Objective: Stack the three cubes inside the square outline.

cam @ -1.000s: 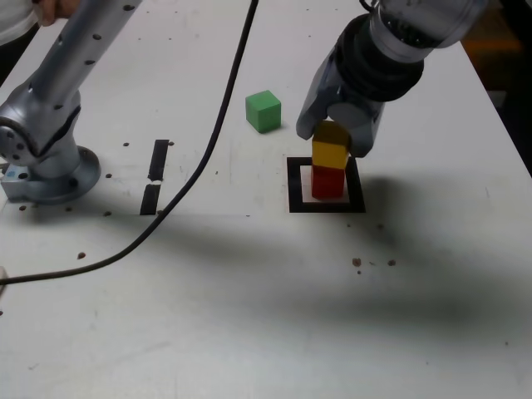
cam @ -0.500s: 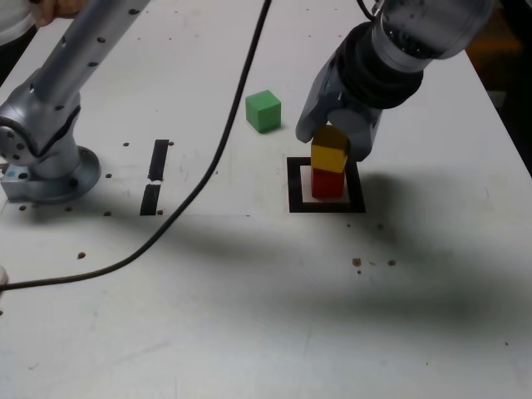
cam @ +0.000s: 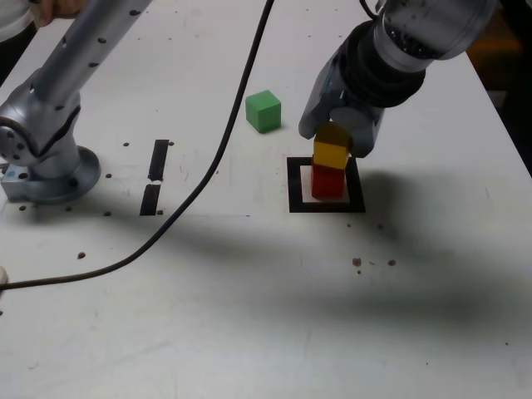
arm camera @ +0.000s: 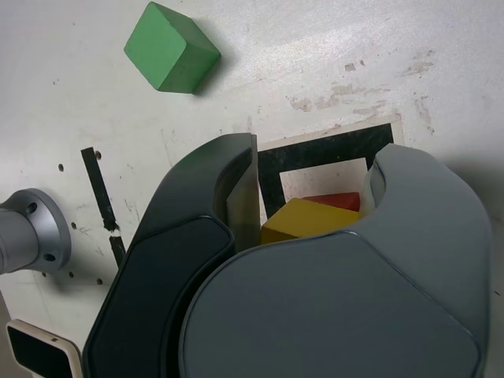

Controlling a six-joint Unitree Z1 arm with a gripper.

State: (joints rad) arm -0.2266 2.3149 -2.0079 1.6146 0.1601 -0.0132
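Work surface: white table (cam: pixel 208 341), dotted with small dark spots; scuffs near the taped square in the wrist view. Black square outline (cam: pixel 296 204) lies flat, toward the exterior view's right—white centre, red cube (cam: pixel 327 184) standing inside it. Green cube (cam: pixel 263 112) rests outside, up and left of the outline in the exterior view. Two black tape strips (cam: pixel 159 160) run nearly end to end, farther left—round metal arm base (cam: pixel 65 184) beyond them. Wrist view also shows a phone (arm camera: pixel 41 351) on the surface.

Block (cam: pixel 328 183) within square outline (cam: pixel 296 206)
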